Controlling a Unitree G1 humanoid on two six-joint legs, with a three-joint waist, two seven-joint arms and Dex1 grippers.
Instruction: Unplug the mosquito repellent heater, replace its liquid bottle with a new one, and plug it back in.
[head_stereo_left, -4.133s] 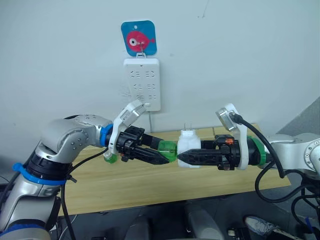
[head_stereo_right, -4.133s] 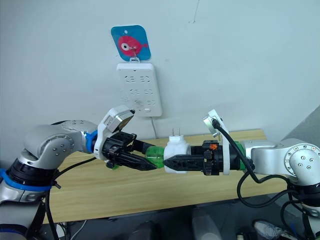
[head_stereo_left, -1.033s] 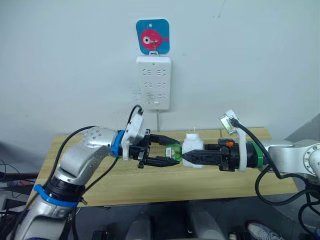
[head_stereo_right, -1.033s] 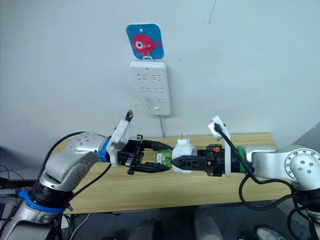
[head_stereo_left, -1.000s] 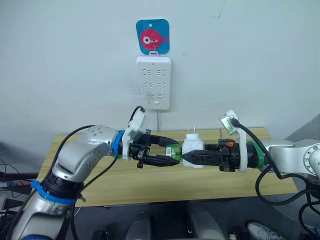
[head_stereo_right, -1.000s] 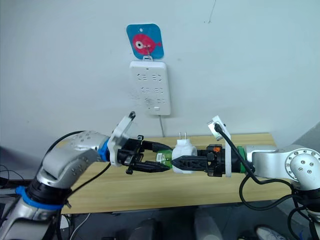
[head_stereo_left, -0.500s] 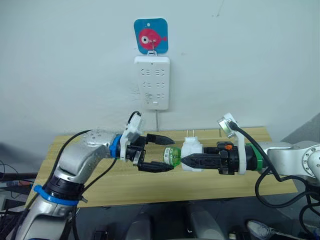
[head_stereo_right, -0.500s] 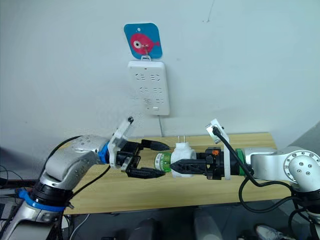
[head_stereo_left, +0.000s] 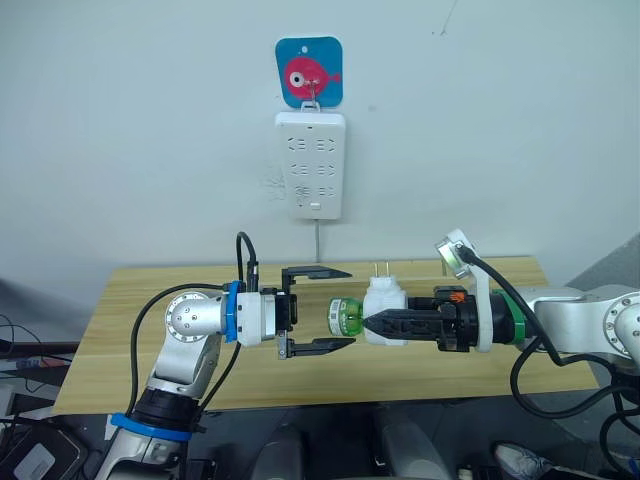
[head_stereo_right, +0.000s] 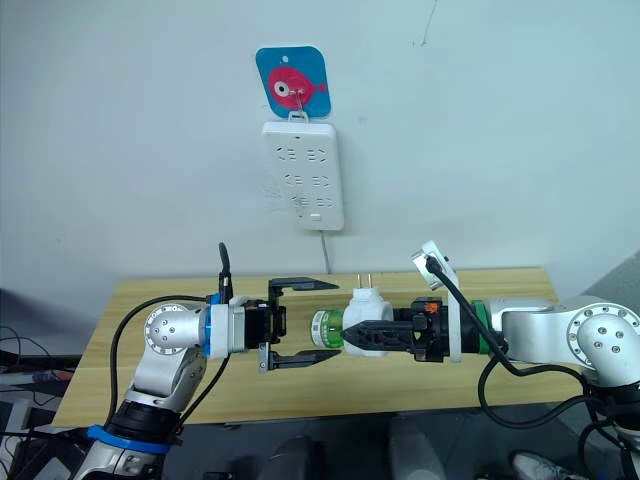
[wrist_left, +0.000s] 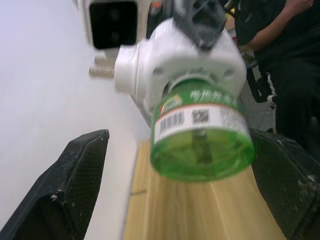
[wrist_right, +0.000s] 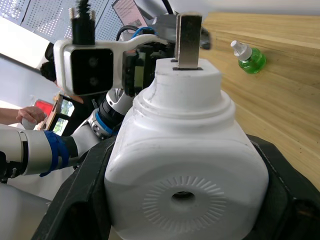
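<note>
Spreading its two black fingers wide apart, one above and one below, the left claw (head_stereo_left: 318, 308) holds nothing and touches nothing. Its forearm lies level over the table (head_stereo_left: 120, 330), pointing toward the robot's right, with the elbow bent and the upper arm dropping below the table's near edge. In the left wrist view both finger pads (wrist_left: 80, 180) stand well to either side of the bottle.

With its bottom end between the left claw's fingertips, sits the green liquid bottle (head_stereo_left: 345, 317). It is screwed into the mosquito repellent heater (head_stereo_left: 383, 309) and juts out sideways toward the left claw, its round bottom facing that claw. A white label with a barcode wraps the bottle's body toward its bottom end.

The heater itself is white and rounded, held above the table with its two metal prongs (head_stereo_left: 380, 270) pointing up. The right claw (head_stereo_left: 372, 322) is clamped on it, one finger on each flank of the body, fingertips reaching to where the bottle joins. In the right wrist view the round vent hole (wrist_right: 181, 195) faces the camera between those fingers.

The right forearm runs level too, pointing toward the robot's left, so the two claws face each other along one line.

Farther off, a second green bottle with a white cap (wrist_right: 248, 56) lies on the table. On the wall behind, above both claws, hangs a white power strip (head_stereo_left: 311, 165) under a blue fish hook plate (head_stereo_left: 309, 72).
</note>
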